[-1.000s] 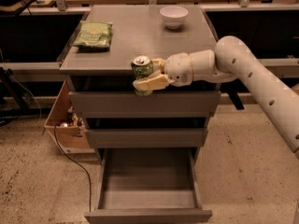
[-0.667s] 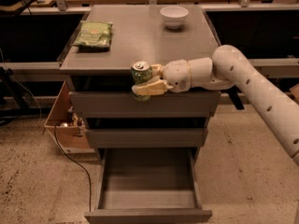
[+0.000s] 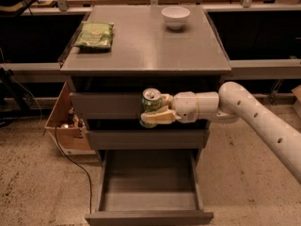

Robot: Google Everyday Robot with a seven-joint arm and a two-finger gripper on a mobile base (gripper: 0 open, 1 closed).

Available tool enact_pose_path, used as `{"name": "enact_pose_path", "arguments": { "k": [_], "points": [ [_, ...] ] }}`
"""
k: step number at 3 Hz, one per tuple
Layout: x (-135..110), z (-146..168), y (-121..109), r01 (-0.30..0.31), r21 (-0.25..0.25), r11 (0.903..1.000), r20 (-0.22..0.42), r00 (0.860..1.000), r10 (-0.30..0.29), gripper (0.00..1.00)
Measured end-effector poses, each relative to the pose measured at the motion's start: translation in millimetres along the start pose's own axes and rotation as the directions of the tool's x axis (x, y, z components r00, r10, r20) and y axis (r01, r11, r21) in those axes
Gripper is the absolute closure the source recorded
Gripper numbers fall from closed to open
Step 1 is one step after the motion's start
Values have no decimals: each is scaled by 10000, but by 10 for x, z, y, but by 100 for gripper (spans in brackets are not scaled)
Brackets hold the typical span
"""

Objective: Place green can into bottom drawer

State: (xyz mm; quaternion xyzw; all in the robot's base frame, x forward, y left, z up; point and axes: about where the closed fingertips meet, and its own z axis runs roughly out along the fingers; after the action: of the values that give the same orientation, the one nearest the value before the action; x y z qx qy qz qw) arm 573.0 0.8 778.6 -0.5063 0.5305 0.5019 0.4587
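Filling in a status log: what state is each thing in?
green can: upright, held in mid-air.
gripper: shut on green can, before the top drawer.
bottom drawer: pulled open.
top drawer: closed.
middle drawer: closed.
bowl: upright on cabinet top.
snack bag: flat on cabinet top.

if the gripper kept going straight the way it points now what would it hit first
The gripper, shut on the green can, points toward the picture's left along the top drawer front. That line looks free as far as shown, though depth is unclear; the can might graze that front.
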Motion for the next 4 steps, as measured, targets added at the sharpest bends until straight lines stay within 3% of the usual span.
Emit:
{"name": "enact_pose_path", "arguments": {
  "k": [1,2,4],
  "points": [
    [642,-127,205,-301,-281,9992,122,9995,305,100],
    [1074,-177,289,-431,-543,9976,41,9990,434,100],
    [1027,-140,295,-309,-545,9980,212,9993,321,100]
  ]
}}
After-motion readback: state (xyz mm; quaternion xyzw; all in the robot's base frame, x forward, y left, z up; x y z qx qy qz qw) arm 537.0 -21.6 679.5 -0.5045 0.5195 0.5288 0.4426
